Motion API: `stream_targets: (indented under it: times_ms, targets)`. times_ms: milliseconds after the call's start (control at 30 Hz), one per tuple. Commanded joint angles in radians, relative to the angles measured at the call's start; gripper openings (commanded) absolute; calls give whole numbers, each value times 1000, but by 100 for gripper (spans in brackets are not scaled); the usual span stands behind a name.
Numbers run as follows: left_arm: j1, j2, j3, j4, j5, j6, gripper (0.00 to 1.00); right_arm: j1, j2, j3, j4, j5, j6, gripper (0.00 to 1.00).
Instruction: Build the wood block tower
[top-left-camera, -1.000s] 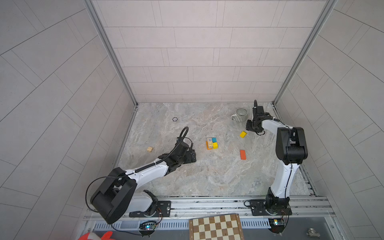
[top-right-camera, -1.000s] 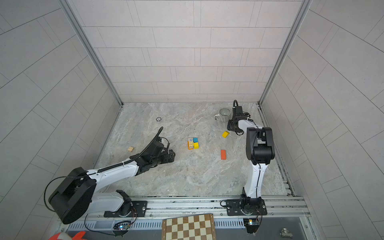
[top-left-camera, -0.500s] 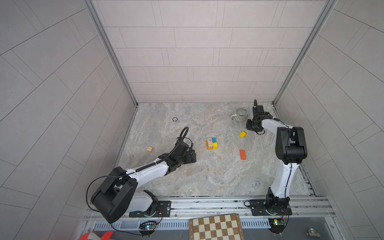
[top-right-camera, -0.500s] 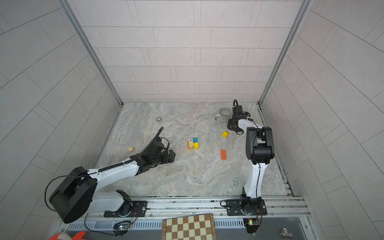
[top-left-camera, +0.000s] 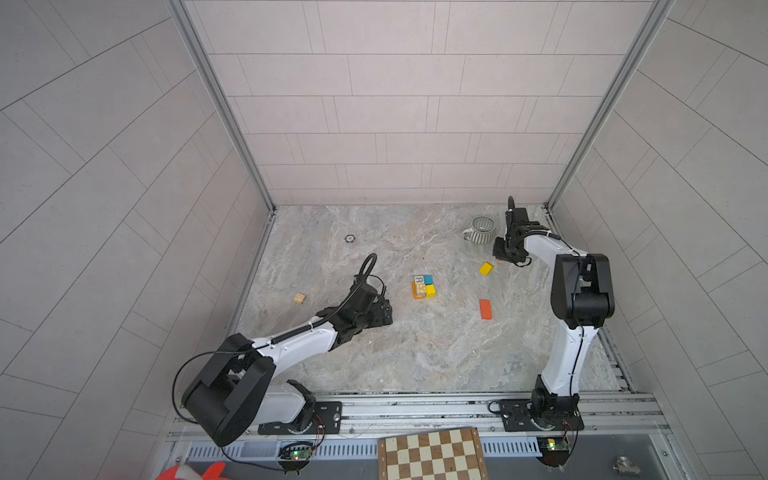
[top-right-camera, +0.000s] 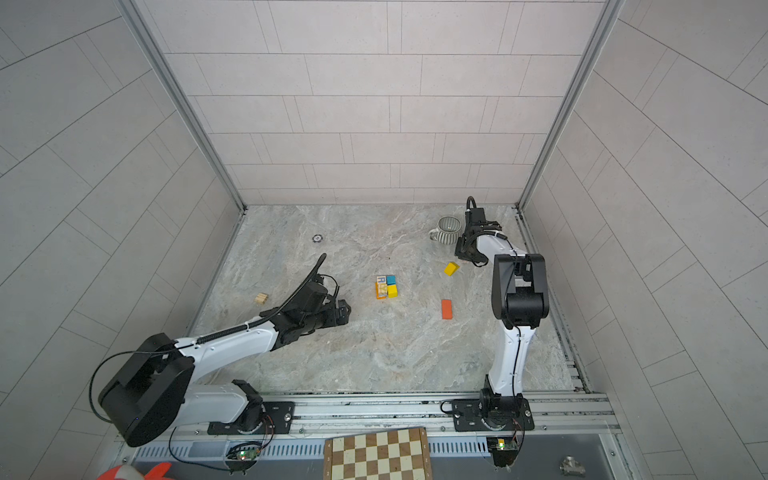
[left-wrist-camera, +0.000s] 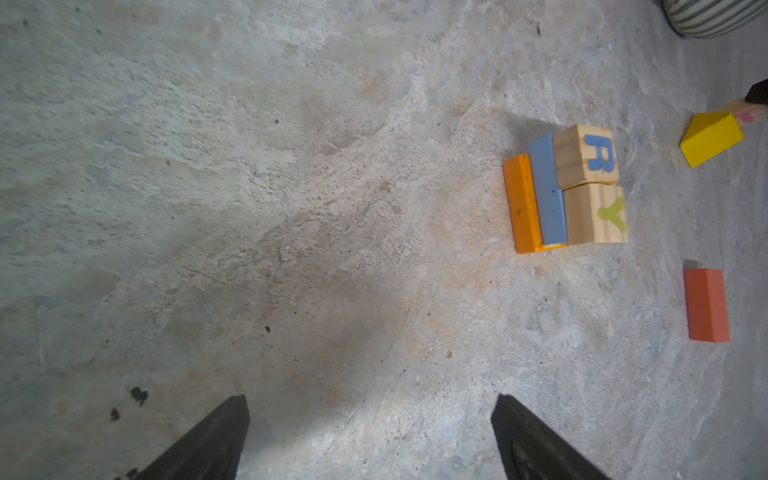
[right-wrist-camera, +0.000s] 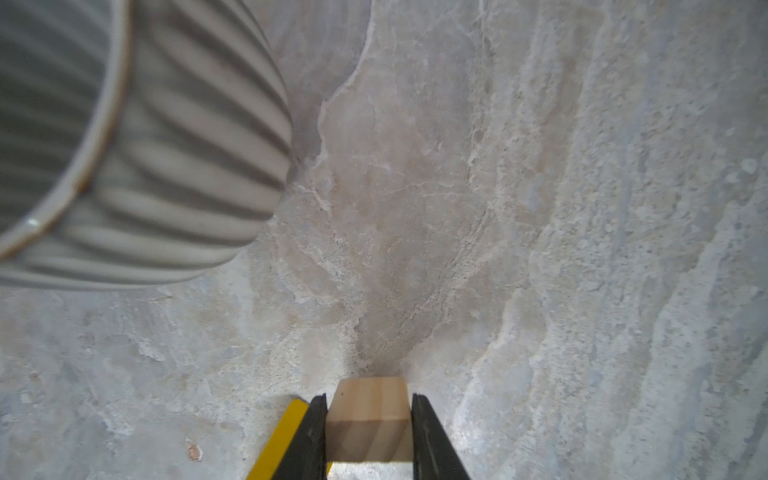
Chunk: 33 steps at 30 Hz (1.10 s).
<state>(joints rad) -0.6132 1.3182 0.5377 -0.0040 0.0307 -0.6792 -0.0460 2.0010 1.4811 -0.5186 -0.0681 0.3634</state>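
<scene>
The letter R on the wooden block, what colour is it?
Blue. The letter R on the wood cube shows best in the left wrist view.

Right claw (right-wrist-camera: 369, 398) closed onto natural wood cube (right-wrist-camera: 369, 422).

Two arms are logged in both top views. The left arm (top-left-camera: 299, 345), based at 7 o'clock, and the right arm (top-left-camera: 563, 357), based at 5 o'clock, are built of white link shells and bulky black joint housings (top-left-camera: 582, 286). A black ribbed hose (top-left-camera: 299, 332) is tied along the left arm's white link. A thin black wire is run down the right arm's white link. Black base plates (top-left-camera: 328, 415) are fixed with screws. Small boards with green LEDs (top-left-camera: 296, 455) are mounted below them. The left gripper (left-wrist-camera: 370, 399) is fitted with black tapered fingers (left-wrist-camera: 208, 440).
</scene>
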Motion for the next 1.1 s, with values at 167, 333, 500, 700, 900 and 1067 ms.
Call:
stream_targets:
  times_ms: [167,333,500,700,900,1067]
  targets:
    - [6,-50,-5,-11,-41,11,97,35,-136,22,-215,-50,29,27]
    - [5,-112,5,-88,-92,5,97,86,-230,2,-302,-60,6,26]
    - [4,-167,59,-232,-131,6,98,169,-338,-45,-351,-71,-1,26]
    - [3,-245,107,-392,-186,20,100,294,-394,-84,-423,-92,-9,26]
    - [-6,-343,97,-463,-197,10,100,412,-413,-170,-443,-90,-11,26]
    - [-7,-385,78,-497,-246,25,100,498,-379,-245,-444,-108,-21,26]
